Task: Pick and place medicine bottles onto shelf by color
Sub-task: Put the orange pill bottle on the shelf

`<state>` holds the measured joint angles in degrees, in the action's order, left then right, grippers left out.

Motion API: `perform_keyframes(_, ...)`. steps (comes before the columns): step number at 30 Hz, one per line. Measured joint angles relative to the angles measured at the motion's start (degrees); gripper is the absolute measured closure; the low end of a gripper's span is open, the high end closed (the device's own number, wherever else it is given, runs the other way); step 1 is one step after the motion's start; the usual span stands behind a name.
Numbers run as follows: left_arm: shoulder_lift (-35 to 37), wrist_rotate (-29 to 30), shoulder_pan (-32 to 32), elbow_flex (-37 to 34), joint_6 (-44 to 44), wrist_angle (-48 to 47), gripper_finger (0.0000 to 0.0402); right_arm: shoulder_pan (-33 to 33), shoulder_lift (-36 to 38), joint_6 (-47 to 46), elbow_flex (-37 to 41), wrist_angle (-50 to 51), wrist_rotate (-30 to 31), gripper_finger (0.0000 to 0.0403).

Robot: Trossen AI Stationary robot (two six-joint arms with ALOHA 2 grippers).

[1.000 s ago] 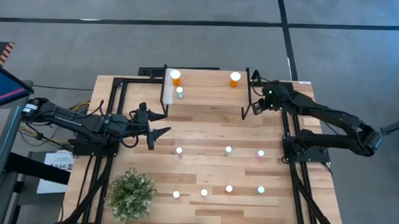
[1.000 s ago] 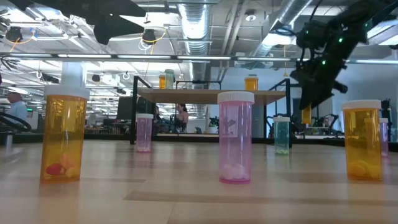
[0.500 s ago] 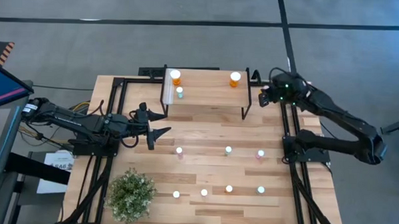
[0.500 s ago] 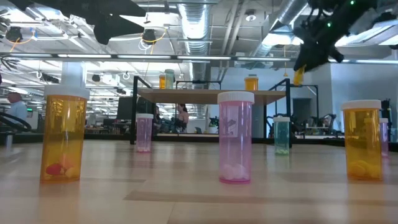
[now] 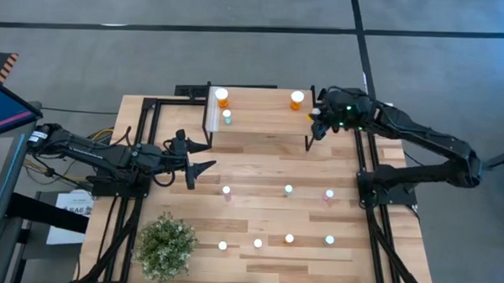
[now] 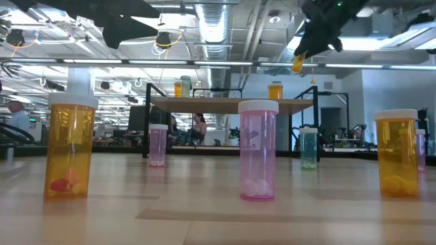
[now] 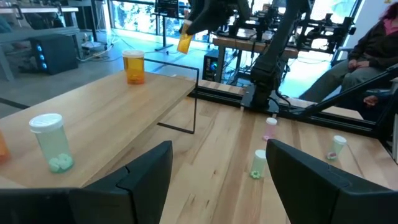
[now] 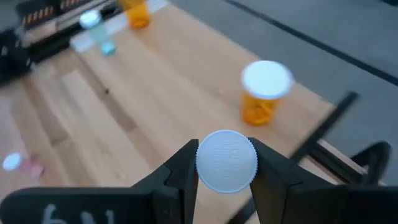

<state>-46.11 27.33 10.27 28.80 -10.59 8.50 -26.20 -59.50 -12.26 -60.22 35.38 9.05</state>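
- Right gripper (image 8: 225, 171) hangs above the shelf (image 5: 261, 121) end, fingers pinching a small orange bottle (image 6: 298, 64) by its white cap.
- Left gripper (image 5: 203, 153) waits over the desk (image 5: 259, 167), fingers spread.

The wooden table (image 5: 259, 171) carried the shelf (image 5: 261, 117) at its far edge, seven small bottles (image 5: 288, 190) scattered nearer, and a potted plant (image 5: 166, 246); the shelf's plank bore two orange bottles (image 5: 222, 97) and one teal bottle (image 5: 227, 116).
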Motion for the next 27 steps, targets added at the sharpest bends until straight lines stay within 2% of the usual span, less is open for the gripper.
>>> perform_keyframes(5,0.0,0.0,0.0,0.0,0.0,0.0,0.0155,2.3,-5.9,2.9,-1.9,0.3,-0.1,0.0265)
perform_keyframes(12,0.0,0.0,0.0,0.0,0.0,0.0,0.0155,2.1,-12.9,5.3,-4.0,0.5,-0.1,0.0265)
perform_keyframes(27,0.0,-0.1,0.0,0.0,0.2,0.0,0.0155,-2.1,-18.5,6.8,-4.2,0.0,-0.1,0.026)
